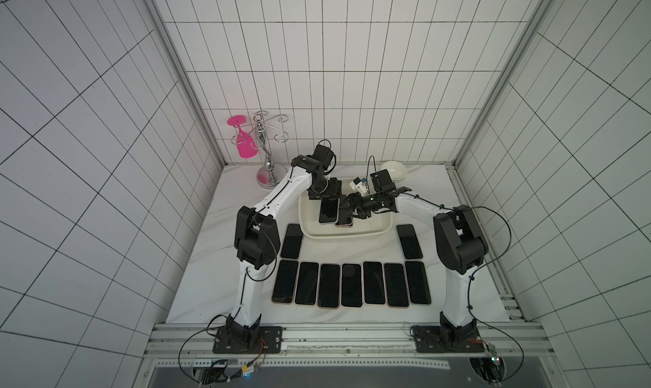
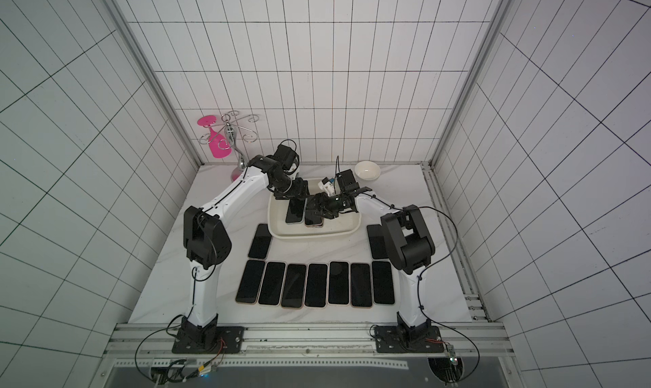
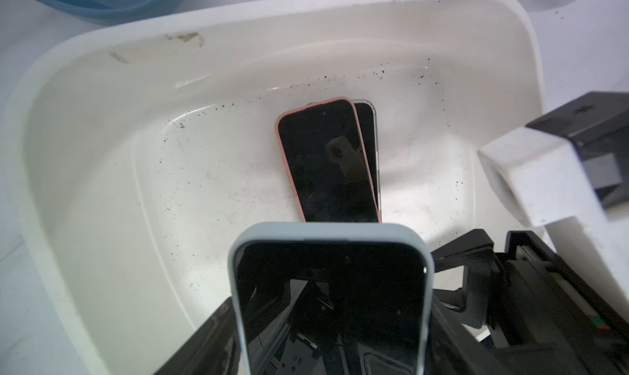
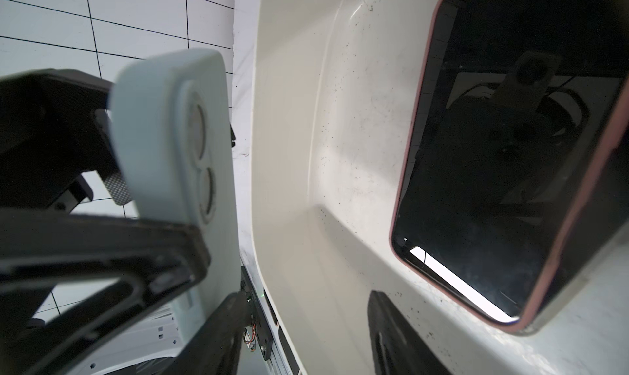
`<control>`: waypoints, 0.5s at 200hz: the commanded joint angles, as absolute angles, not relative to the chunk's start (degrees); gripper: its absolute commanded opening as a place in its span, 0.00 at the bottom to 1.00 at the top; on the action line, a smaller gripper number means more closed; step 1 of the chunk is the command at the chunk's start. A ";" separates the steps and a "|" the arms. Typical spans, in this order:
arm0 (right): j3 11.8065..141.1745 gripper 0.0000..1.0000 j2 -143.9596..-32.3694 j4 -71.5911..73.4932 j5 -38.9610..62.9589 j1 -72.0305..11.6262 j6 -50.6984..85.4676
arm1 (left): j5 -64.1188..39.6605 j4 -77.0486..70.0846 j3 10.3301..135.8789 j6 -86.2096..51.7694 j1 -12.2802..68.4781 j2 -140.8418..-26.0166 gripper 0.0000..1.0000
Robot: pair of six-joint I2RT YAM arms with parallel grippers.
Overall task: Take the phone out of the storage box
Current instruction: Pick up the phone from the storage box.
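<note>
**Left claw holds one phone up, still above the storage box**

The left gripper [image 1: 327,200] is clamped on the long edges of a phone in a pale blue case [image 1: 329,211], screen up. That phone hangs clear of the floor of the storage box [image 1: 347,235], over its 9 o'clock half and inside the line of the rim. The left wrist view shows it between the black fingers [image 3: 211,339], above the speckled white floor.

The right gripper [image 1: 350,210] reaches in from 3 o'clock, just beside the held phone. Its claw is apart, with nothing in it. Below it, a phone in a pink case [image 1: 343,223] lies in the box near the 6 o'clock wall. It rests on another phone with a silver edge [image 3: 369,135].

On the table [image 1: 225,263], at 6 o'clock from the box, a row of seven phones [image 1: 351,284] lies side by side. A single phone [image 1: 292,241] lies at 7 o'clock of the box, and another single phone [image 1: 409,241] at 4 o'clock. A white bowl [image 1: 394,170] stands at 1 o'clock.
</note>
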State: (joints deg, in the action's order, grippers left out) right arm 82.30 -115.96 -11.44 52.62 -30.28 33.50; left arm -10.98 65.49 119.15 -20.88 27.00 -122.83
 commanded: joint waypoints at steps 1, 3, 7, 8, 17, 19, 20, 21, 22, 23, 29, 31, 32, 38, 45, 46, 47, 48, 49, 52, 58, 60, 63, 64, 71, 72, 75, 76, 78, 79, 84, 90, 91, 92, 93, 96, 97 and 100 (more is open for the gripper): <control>84.90 0.60 -116.60 -9.41 52.98 -31.53 34.23 | -11.95 64.59 120.39 -21.21 27.38 -120.53 0.14; 84.73 0.60 -116.45 -9.49 52.95 -31.48 34.27 | -11.89 64.66 120.34 -21.23 27.34 -120.50 0.13; 84.43 0.60 -116.22 -9.57 52.79 -31.29 34.28 | -11.87 64.69 120.30 -21.19 27.29 -120.50 0.13; 84.23 0.60 -116.12 -9.57 52.72 -31.25 34.23 | -11.82 64.69 120.31 -21.19 27.27 -120.54 0.13; 82.78 0.60 -115.08 -9.65 52.04 -30.46 34.27 | -11.78 64.62 119.97 -21.09 27.04 -120.41 0.13; 82.44 0.60 -114.82 -9.66 51.84 -30.25 34.32 | -11.78 64.61 119.90 -21.09 27.00 -120.37 0.13; 82.26 0.60 -114.67 -9.62 51.76 -30.15 34.34 | -11.78 64.60 119.94 -21.09 26.99 -120.39 0.13; 82.09 0.60 -114.51 -9.64 51.72 -30.02 34.35 | -11.78 64.60 119.95 -21.09 26.99 -120.36 0.13; 81.91 0.60 -114.38 -9.61 51.61 -29.91 34.36 | -11.82 64.60 119.92 -21.09 26.94 -120.34 0.13; 81.74 0.60 -114.32 -9.64 51.60 -29.76 34.36 | -11.84 64.60 119.90 -21.09 26.92 -120.33 0.13; 80.77 0.60 -113.41 -9.53 51.51 -29.07 34.37 | -11.86 64.60 119.81 -21.00 26.82 -120.32 0.13; 80.42 0.60 -113.15 -9.50 51.50 -28.80 34.37 | -11.87 64.60 119.73 -20.96 26.77 -120.32 0.13; 80.24 0.60 -113.00 -9.50 51.50 -28.68 34.37 | -11.87 64.60 119.72 -20.94 26.74 -120.32 0.13; 79.36 0.60 -112.10 -9.41 51.42 -27.97 34.32 | -11.84 64.60 119.58 -20.85 26.68 -120.24 0.13; 78.29 0.59 -111.07 -9.07 51.32 -27.26 34.45 | -11.86 64.60 119.53 -20.91 26.55 -120.19 0.12; 78.17 0.59 -110.86 -8.98 51.32 -27.21 34.45 | -11.86 64.60 119.53 -20.91 26.50 -120.17 0.12; 78.06 0.59 -110.67 -8.97 51.33 -27.09 34.45 | -11.87 64.56 119.53 -20.91 26.52 -120.16 0.12; 77.92 0.59 -110.49 -8.92 51.37 -26.99 34.45 | -11.87 64.53 119.44 -20.92 26.53 -120.15 0.12; 77.85 0.59 -110.35 -8.90 51.39 -26.90 34.45 | -11.87 64.52 119.44 -20.92 26.54 -120.19 0.12; 77.61 0.59 -109.94 -8.77 51.48 -26.75 34.39 | -11.93 64.56 119.44 -20.90 26.54 -120.23 0.12; 77.50 0.60 -109.24 -8.75 51.74 -26.61 34.28 | -11.95 64.52 119.44 -20.81 26.54 -120.23 0.12; 77.47 0.60 -109.03 -8.76 51.83 -26.60 34.21 | -11.95 64.51 119.38 -20.82 26.54 -120.23 0.12; 77.44 0.60 -108.77 -8.85 51.93 -26.59 34.12 | -11.95 64.47 119.39 -20.83 26.54 -120.23 0.12; 77.48 0.60 -108.70 -8.86 52.02 -26.57 34.06 | -11.95 64.45 119.42 -20.83 26.54 -120.23 0.12; 77.67 0.60 -108.31 -8.87 52.49 -26.71 33.93 | -11.95 64.42 119.43 -20.83 26.54 -120.32 0.12; 77.68 0.60 -108.25 -8.87 52.52 -26.71 33.88 | -11.95 64.42 119.44 -20.83 26.54 -120.37 0.12; 77.76 0.60 -108.16 -8.88 52.66 -26.79 33.84 | -11.95 64.42 119.50 -20.83 26.54 -120.40 0.12; 77.77 0.59 -108.13 -8.88 52.70 -26.84 33.84 | -11.95 64.42 119.51 -20.83 26.54 -120.41 0.12; 77.85 0.60 -108.11 -8.85 52.68 -26.95 33.79 | -11.95 64.42 119.48 -20.76 26.54 -120.41 0.12; 77.86 0.60 -108.11 -8.91 52.75 -26.97 33.82 | -11.95 64.42 119.51 -20.80 26.54 -120.41 0.12; 77.95 0.60 -108.02 -8.94 52.82 -27.15 33.69 | -11.95 64.42 119.53 -20.82 26.54 -120.50 0.12; 78.04 0.60 -108.15 -8.95 52.97 -27.38 33.66 | -11.95 64.42 119.52 -20.91 26.54 -120.54 0.12; 78.04 0.60 -108.17 -8.87 52.98 -27.44 33.62 | -12.00 64.42 119.48 -20.91 26.54 -120.56 0.11; 78.09 0.60 -108.23 -8.87 52.99 -27.48 33.60 | -11.98 64.42 119.51 -20.92 26.54 -120.57 0.11; 78.11 0.60 -108.25 -8.88 52.99 -27.45 33.58 | -12.01 64.42 119.43 -20.87 26.54 -120.58 0.11; 78.18 0.60 -108.40 -8.85 53.15 -27.65 33.51 | -11.99 64.42 119.38 -20.88 26.54 -120.56 0.11; 78.20 0.60 -108.47 -8.87 53.21 -27.71 33.50 | -12.02 64.42 119.41 -20.90 26.54 -120.57 0.11; 78.30 0.60 -108.72 -8.93 53.33 -27.88 33.49 | -12.08 64.42 119.37 -20.90 26.54 -120.51 0.11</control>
